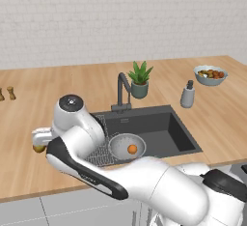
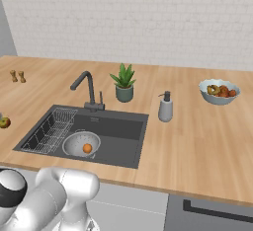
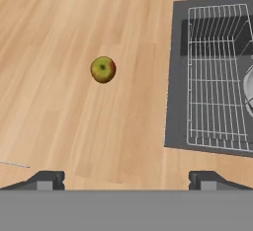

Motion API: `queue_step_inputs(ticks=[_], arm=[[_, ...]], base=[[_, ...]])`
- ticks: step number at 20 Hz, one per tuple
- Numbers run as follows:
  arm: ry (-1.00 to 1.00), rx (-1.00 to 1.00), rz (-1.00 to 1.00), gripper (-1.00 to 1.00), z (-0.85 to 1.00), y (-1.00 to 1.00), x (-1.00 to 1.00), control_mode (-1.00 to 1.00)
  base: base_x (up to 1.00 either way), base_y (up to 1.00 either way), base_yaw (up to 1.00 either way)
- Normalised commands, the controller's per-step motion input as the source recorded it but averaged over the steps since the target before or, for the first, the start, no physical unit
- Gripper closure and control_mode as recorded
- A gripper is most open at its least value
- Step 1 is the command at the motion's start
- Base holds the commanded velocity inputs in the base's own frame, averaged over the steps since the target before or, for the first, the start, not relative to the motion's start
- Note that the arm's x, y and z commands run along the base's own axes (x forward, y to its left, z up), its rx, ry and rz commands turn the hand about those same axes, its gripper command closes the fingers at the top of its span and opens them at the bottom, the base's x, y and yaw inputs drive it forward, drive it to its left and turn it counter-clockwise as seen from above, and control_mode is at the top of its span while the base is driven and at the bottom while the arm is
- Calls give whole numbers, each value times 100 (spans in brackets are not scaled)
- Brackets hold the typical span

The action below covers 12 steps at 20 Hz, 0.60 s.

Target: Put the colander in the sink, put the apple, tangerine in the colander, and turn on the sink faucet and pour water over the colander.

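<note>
I count one colander (image 1: 127,146) sitting in the sink (image 1: 166,131), on the basin floor beside the wire rack (image 3: 215,77), and one tangerine (image 1: 131,148) lying inside it. From the right base camera the same pair shows at the sink's near left, with the tangerine (image 2: 87,148) near the colander's (image 2: 81,143) front wall.

One apple (image 3: 103,69) is out on the wooden counter (image 3: 74,37), left of the sink and well apart from its rim. I see it at the far left edge of the right base view too (image 2: 4,122), and in the left base view it peeks out just under the hand (image 1: 38,148).

My gripper (image 3: 126,180) hangs over the counter with its two fingertips (image 3: 47,180) spread wide and nothing between them; the apple lies ahead of them, untouched.

One faucet (image 2: 86,89) stands behind the sink, spout arched over the basin, and I see no water running.

Further along the counter I count one potted plant (image 2: 124,83), one soap bottle (image 2: 165,107), one bowl of mixed fruit (image 2: 219,92) and two small shakers (image 2: 17,76) at the far left.
</note>
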Motion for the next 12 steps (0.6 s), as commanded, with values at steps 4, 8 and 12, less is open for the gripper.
queue_step_inputs(ticks=[4,8,12], arm=[[0,0,0,-100,-16,0,32,-100],[0,0,0,-100,-11,6,34,-100],[2,0,0,-100,-14,22,20,-100]], base=[[0,0,0],[0,0,0],[0,0,0]])
